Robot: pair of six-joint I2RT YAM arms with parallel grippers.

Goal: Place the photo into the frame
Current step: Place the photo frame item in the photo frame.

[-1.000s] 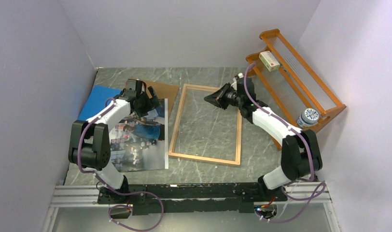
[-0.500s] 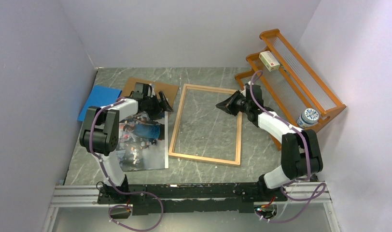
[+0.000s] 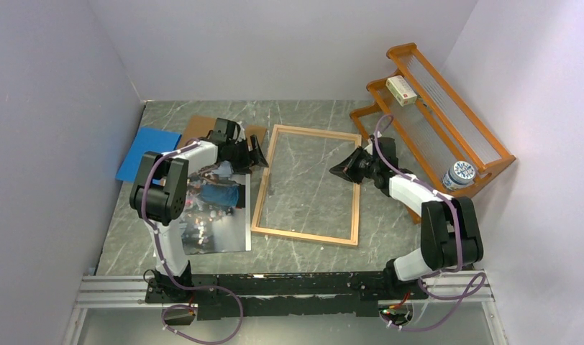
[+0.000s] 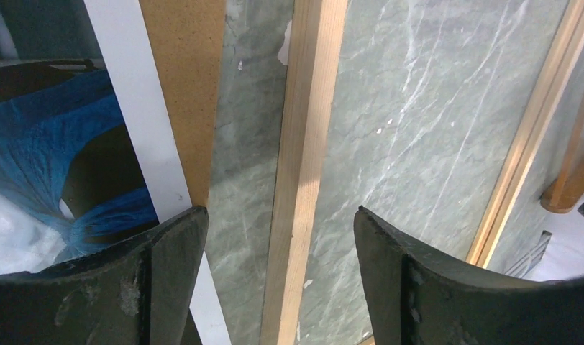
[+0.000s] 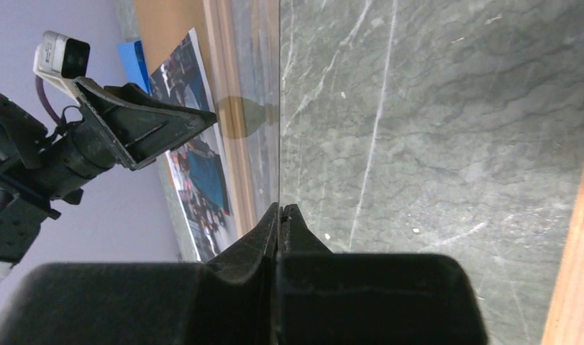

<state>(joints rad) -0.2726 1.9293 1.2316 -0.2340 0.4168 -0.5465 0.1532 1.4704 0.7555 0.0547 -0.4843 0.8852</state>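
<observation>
Left gripper (image 4: 278, 215) hangs with its two dark fingers (image 4: 102, 287) spread wide. Its own wrist camera shows what the overhead view only hints at: the gap straddles the left rail of the frame (image 4: 303, 144), with one finger over the white margin of the photo (image 4: 52, 158) and the other over the grey marble table (image 4: 418, 108) inside the frame. Whether either finger touches the wood cannot be told. Brown hardboard (image 4: 185, 72) shows beside the photo's margin, with a strip of bare table between it and the rail. From above, the photo (image 3: 210, 208) lies flat and face up just left of the frame (image 3: 303, 236), wholly outside it. Its far end rests over the hardboard (image 3: 199, 126), and a blue sheet (image 3: 147, 151) lies further left. The left gripper (image 3: 258, 155) sits near the frame's far-left corner, and the right gripper (image 3: 335, 170) is low over the frame's right half, close to the right rail. The right wrist view alone shows that the right gripper (image 5: 282, 212) has its fingers pressed together. A thin straight line (image 5: 278, 108) runs away from the tips across the marble, and the surface to its left looks glossier. Whether something thin is pinched there cannot be told. That view also catches the left gripper (image 5: 206, 118) side-on above the left rail. Only the overhead camera takes in the whole orange slatted rack (image 3: 447, 122) against the right wall, which holds a small box (image 3: 402, 91) and a jar (image 3: 459, 175).
</observation>
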